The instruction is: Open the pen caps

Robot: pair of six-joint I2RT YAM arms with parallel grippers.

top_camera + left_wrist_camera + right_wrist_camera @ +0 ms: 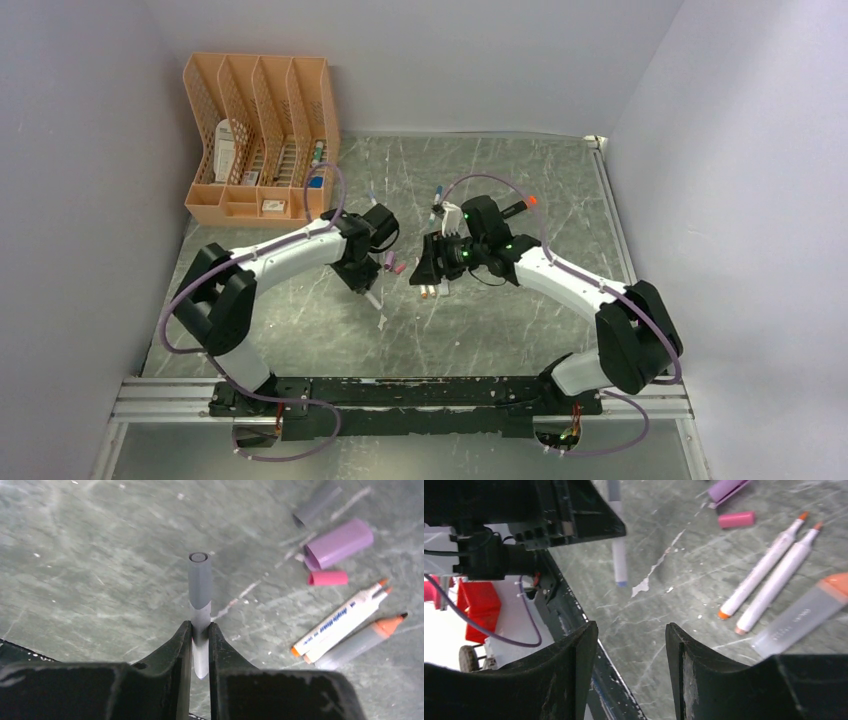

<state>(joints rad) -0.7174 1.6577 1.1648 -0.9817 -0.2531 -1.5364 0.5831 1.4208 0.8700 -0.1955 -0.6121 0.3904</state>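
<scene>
**Left wrist view, read near to far.** Nearest you, the left fingers (182,640) are pressed together on the white barrel of one pen (201,614). The pen's long axis runs straight out from those fingers, away from the camera. Its grey cap (200,580) sits on the far end, wholly beyond the fingertips and untouched by them.

Farther off to the right, on the surface (100,555), lie a pink cap (327,577), a purple cap (340,542) and a loose grey cap (317,502) (all three off their pens). They lie near the uncapped pens (345,617).

The right fingers (574,660) stand apart with nothing between them. From their own camera the held pen shows ahead of the gap, up and slightly left.

Treat the right arm as the free one. The grey cap would have to be taken by it and drawn along the pen's axis, directly away from the left fingers.
</scene>
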